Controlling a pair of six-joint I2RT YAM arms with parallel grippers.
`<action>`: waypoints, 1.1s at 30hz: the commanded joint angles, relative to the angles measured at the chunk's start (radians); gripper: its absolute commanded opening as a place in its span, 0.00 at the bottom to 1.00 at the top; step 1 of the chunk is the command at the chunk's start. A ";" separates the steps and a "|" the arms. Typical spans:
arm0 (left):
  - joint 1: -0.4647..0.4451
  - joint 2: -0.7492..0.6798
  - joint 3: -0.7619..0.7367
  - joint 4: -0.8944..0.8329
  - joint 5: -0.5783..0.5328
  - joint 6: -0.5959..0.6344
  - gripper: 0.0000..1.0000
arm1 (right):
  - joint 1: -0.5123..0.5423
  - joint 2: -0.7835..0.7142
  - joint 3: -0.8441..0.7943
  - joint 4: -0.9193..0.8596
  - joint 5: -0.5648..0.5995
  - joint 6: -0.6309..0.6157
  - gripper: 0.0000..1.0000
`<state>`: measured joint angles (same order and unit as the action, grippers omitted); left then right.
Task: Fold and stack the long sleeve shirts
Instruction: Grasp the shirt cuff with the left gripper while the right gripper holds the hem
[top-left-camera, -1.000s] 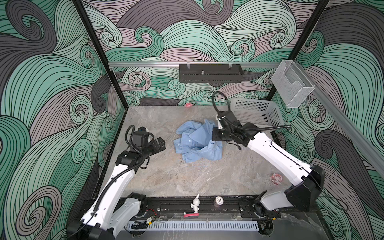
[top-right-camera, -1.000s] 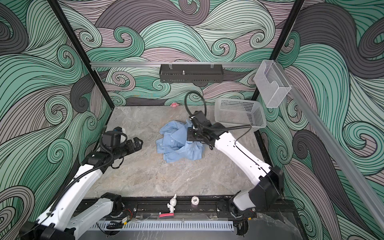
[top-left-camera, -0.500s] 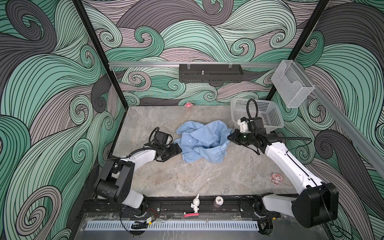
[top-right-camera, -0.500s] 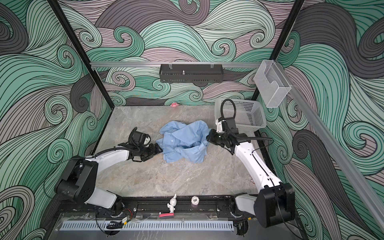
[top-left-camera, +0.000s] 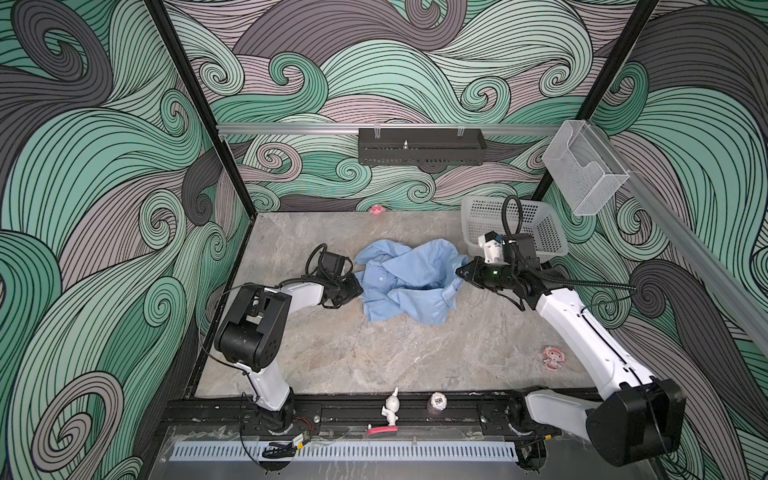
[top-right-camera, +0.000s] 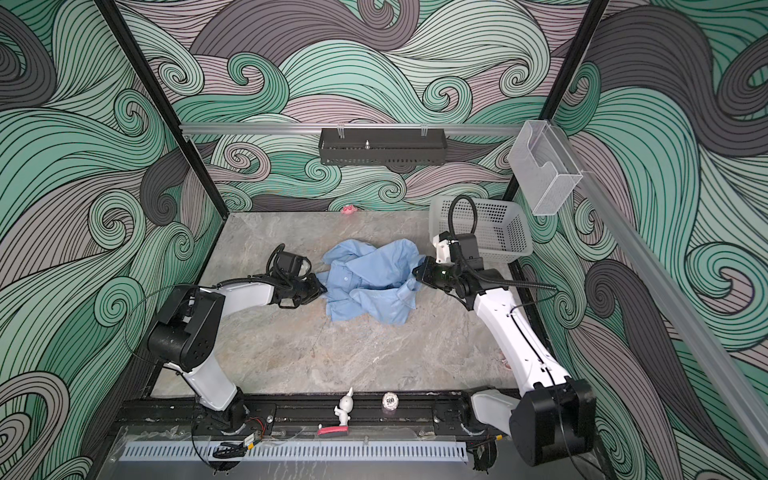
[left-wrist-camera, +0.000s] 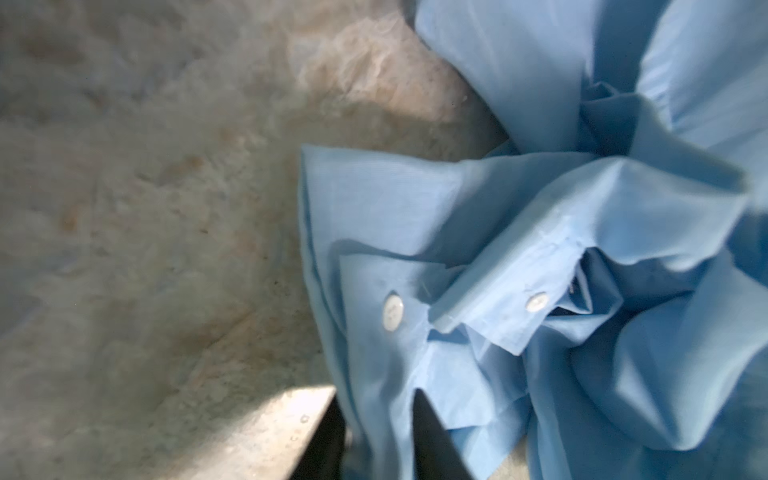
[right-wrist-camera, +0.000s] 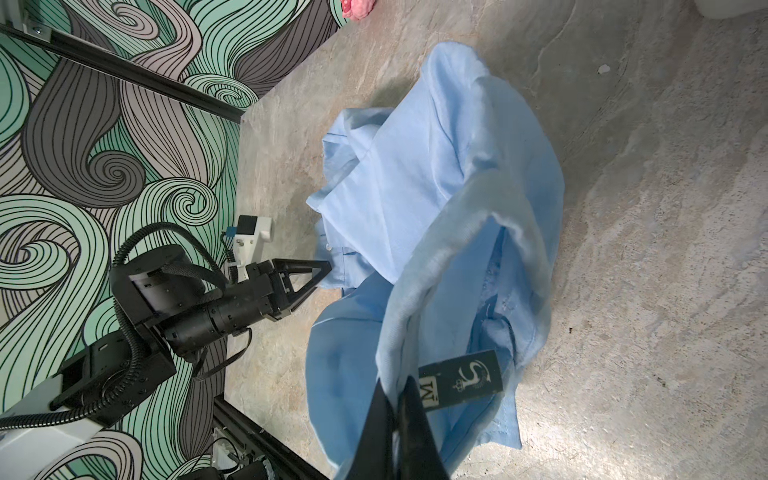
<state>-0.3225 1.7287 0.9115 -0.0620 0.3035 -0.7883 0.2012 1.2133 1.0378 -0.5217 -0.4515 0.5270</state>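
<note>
as two claws (top-left-camera: 358, 287) (top-left-camera: 459, 272) flank it, one shirt (top-left-camera: 409, 279) lies crumpled.

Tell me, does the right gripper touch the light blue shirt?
Touching. The right wrist view shows the right gripper pinching a fold of the light blue shirt beside its label.

One shirt (top-left-camera: 409, 282), one basket (top-left-camera: 549, 237), two claws (top-left-camera: 360, 287) (top-left-camera: 459, 272)

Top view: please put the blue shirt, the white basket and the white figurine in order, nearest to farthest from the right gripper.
1. blue shirt: held in the jaws of the right gripper, in the middle.
2. white basket: just behind it, back right corner.
3. white figurine: far off, on the front rail.
</note>
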 joint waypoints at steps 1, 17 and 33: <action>0.007 -0.060 0.001 -0.103 0.044 0.014 0.77 | -0.009 -0.019 0.028 -0.014 -0.018 -0.019 0.00; -0.120 -0.152 -0.113 -0.053 0.060 -0.125 0.65 | -0.019 -0.064 0.011 -0.041 -0.017 -0.046 0.00; -0.142 -0.029 0.018 -0.105 -0.023 -0.015 0.44 | -0.022 -0.076 -0.007 -0.047 -0.027 -0.053 0.00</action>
<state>-0.4599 1.6642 0.9035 -0.1287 0.3004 -0.8410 0.1856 1.1561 1.0363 -0.5594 -0.4713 0.4946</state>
